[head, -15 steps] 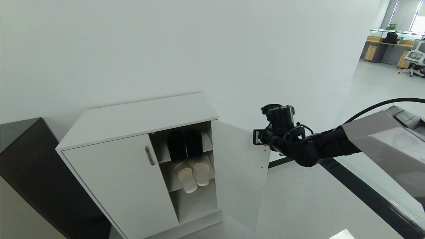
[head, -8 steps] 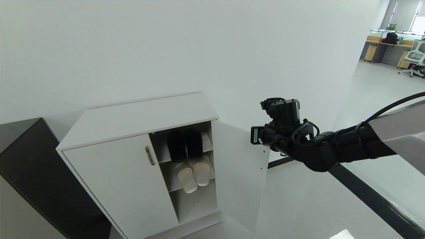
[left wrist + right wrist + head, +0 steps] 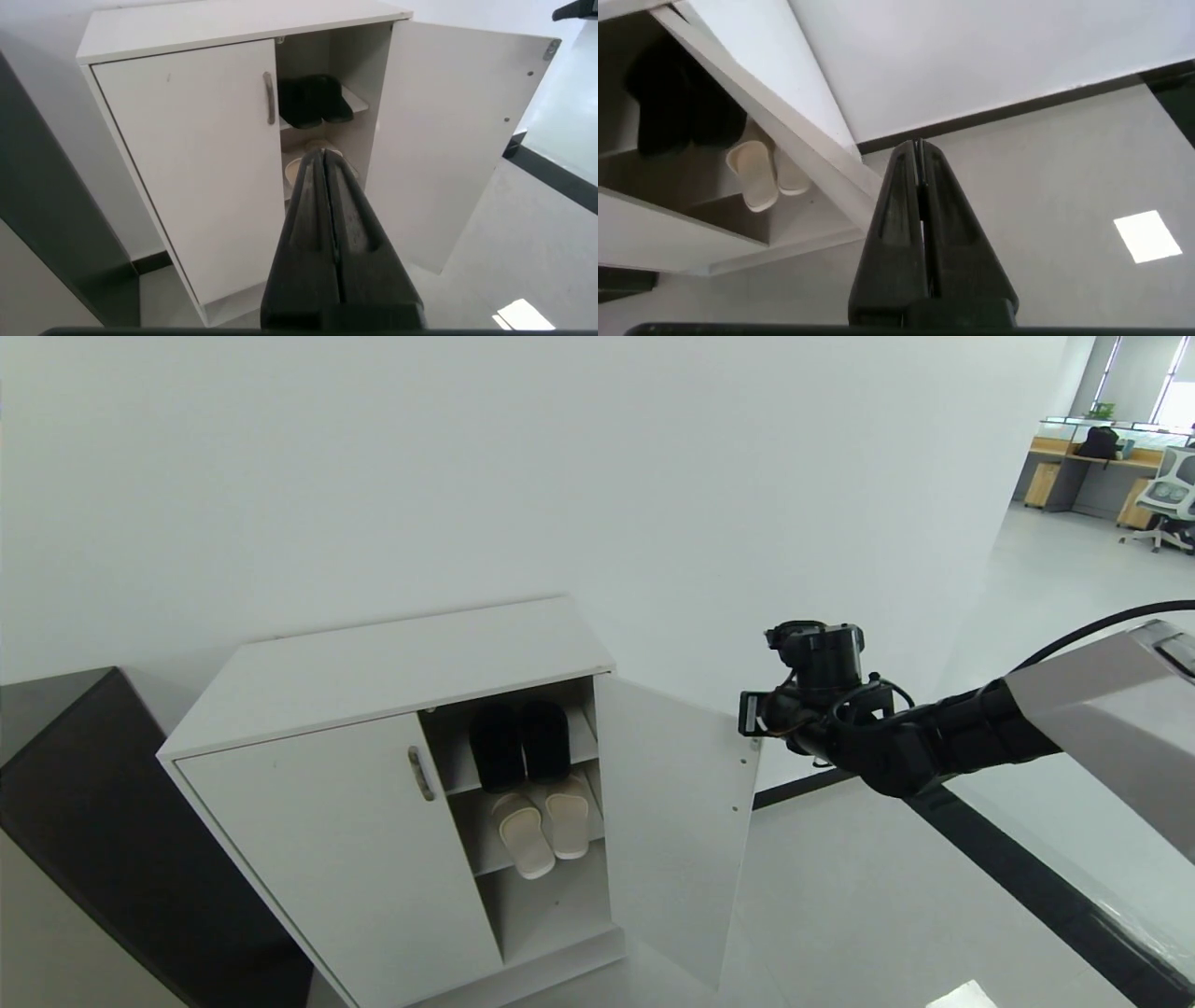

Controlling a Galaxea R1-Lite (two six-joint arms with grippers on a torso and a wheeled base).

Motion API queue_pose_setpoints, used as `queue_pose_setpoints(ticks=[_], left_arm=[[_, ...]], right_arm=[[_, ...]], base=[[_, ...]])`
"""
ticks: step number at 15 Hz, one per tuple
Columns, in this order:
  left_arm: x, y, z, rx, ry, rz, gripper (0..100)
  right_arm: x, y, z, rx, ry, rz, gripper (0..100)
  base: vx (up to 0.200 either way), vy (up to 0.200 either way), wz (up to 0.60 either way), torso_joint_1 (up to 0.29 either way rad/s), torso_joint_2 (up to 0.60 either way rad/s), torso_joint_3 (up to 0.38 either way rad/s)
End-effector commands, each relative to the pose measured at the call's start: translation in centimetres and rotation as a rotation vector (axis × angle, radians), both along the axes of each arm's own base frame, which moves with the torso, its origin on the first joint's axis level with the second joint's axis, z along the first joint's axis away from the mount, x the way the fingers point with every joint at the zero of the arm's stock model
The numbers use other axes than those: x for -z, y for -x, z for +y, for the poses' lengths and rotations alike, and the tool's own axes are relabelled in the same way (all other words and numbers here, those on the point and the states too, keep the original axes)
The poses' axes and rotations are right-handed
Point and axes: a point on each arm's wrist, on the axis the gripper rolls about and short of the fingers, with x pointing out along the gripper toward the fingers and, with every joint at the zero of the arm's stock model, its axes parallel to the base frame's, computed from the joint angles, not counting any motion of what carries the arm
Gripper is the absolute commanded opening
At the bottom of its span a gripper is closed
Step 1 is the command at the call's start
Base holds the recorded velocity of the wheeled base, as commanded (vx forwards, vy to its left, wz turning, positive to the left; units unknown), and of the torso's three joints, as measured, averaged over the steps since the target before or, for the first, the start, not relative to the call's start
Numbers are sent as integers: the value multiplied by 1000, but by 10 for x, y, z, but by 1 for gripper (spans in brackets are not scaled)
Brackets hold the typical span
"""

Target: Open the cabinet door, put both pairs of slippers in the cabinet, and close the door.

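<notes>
Two pairs sit inside the cabinet (image 3: 401, 663): black slippers (image 3: 519, 742) on the upper shelf, beige slippers (image 3: 543, 821) on the shelf below. Its right-hand door (image 3: 677, 821) stands swung out; the left door (image 3: 345, 859) is shut. Just beside the swung door's top free corner is the right claw (image 3: 747, 714), fingers pressed together on nothing, with open floor (image 3: 887, 915) beneath. The left claw (image 3: 324, 159), likewise closed, faces the cabinet front.

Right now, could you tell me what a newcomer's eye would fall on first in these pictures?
The white cabinet stands with one door swung wide open, showing black slippers on the upper shelf and beige slippers on the shelf below. Next comes the right gripper, fingers shut, at that door's top outer corner.
</notes>
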Motion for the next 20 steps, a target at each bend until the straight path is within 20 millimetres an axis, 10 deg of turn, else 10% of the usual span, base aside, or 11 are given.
queue_pose_setpoints(ticks=[1, 11, 20], left_arm=[[0, 0, 0, 0, 0, 1, 0], [0, 0, 0, 0, 0, 1, 0], [0, 0, 0, 0, 0, 1, 0]], right_arm=[[13, -4, 2, 1, 13, 27, 0], [-9, 64, 51, -172, 15, 35, 0], [-8, 89, 49, -233, -13, -2, 0]], base=[[0, 0, 0, 0, 0, 0], [0, 0, 0, 0, 0, 0], [0, 0, 0, 0, 0, 0]])
